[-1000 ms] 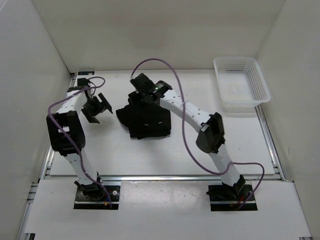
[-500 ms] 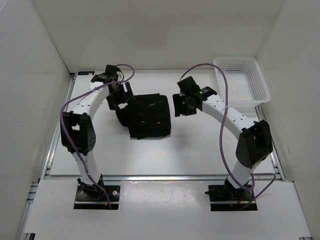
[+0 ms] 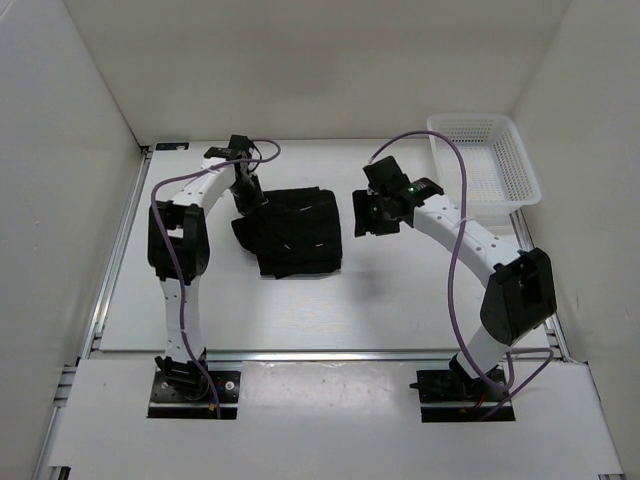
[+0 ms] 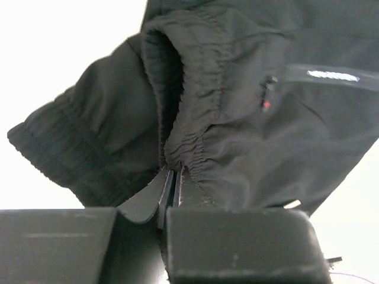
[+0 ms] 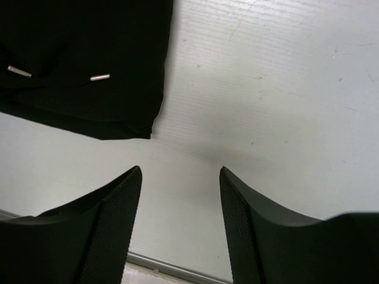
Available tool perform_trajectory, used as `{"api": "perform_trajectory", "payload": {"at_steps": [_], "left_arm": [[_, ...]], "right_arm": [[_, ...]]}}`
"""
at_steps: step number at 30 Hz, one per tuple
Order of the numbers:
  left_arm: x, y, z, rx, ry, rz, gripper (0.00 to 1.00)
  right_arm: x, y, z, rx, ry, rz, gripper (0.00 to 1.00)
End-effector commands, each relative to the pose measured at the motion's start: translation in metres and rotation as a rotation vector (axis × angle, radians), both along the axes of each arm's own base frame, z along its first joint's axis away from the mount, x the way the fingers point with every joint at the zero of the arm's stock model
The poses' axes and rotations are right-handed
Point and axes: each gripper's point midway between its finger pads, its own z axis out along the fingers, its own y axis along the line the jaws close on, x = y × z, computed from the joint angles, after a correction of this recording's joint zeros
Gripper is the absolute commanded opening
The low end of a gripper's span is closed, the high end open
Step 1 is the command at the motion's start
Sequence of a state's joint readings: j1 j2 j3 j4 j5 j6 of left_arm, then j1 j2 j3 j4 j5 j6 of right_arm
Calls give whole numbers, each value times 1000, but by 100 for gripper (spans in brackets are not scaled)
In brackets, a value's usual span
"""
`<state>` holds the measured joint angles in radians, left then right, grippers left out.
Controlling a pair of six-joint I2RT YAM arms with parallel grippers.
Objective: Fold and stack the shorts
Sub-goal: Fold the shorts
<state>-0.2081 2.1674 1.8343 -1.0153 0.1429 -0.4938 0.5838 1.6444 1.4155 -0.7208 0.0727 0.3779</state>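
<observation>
Your shorts [image 3: 295, 232] lie bunched on the table [image 3: 400, 300]. The left gripper [image 4: 170, 180] is pinched onto their elastic waistband (far-left edge), and the right gripper [image 5: 180, 177] hovers beside them, 2 fingers spread.

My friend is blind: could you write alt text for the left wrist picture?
The left gripper, shut, pinches the black shorts by their gathered elastic waistband. The shorts fill most of the frame, lying on a white table.

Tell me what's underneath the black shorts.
The shorts lie folded on the white table, which shows around them. Anything between fabric and table is covered; the left gripper pinches their waistband.
</observation>
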Motion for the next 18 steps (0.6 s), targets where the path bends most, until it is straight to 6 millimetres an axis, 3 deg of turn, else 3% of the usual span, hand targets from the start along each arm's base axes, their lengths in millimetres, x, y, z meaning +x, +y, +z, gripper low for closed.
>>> {"api": "perform_trajectory", "payload": {"at_steps": [1, 2, 4, 5, 7, 8, 9, 10, 11, 13, 18], "left_arm": [[1, -5, 61, -57, -127, -25, 10], [-2, -1, 76, -47, -162, -20, 10], [-15, 13, 75, -36, -143, 18, 10], [-21, 20, 83, -30, -160, 30, 10], [-36, 30, 70, -18, -115, 75, 12], [-41, 38, 69, 3, -112, 101, 20], [-45, 40, 61, 15, -99, 104, 36], [-52, 45, 52, 16, -74, 127, 90], [-55, 51, 47, 29, -59, 150, 100], [-60, 57, 38, 42, -40, 161, 100], [-57, 66, 37, 31, -53, 188, 100]], "right_arm": [[7, -9, 14, 10, -65, -24, 60], [7, -14, 10, -1, -57, -27, 60], [9, -11, 3, 0, -42, -21, 60], [8, -9, -2, 2, -26, -15, 61], [12, -4, -9, 1, -12, 1, 65], [17, -1, -5, 7, -23, 1, 72], [19, 2, -12, 7, -3, 7, 78], [20, 5, -13, 13, 4, 13, 80], [22, 9, -14, 20, 10, 19, 84], [25, 18, -15, 44, 27, 37, 85], [33, 30, -15, 72, 37, 55, 93]]}}
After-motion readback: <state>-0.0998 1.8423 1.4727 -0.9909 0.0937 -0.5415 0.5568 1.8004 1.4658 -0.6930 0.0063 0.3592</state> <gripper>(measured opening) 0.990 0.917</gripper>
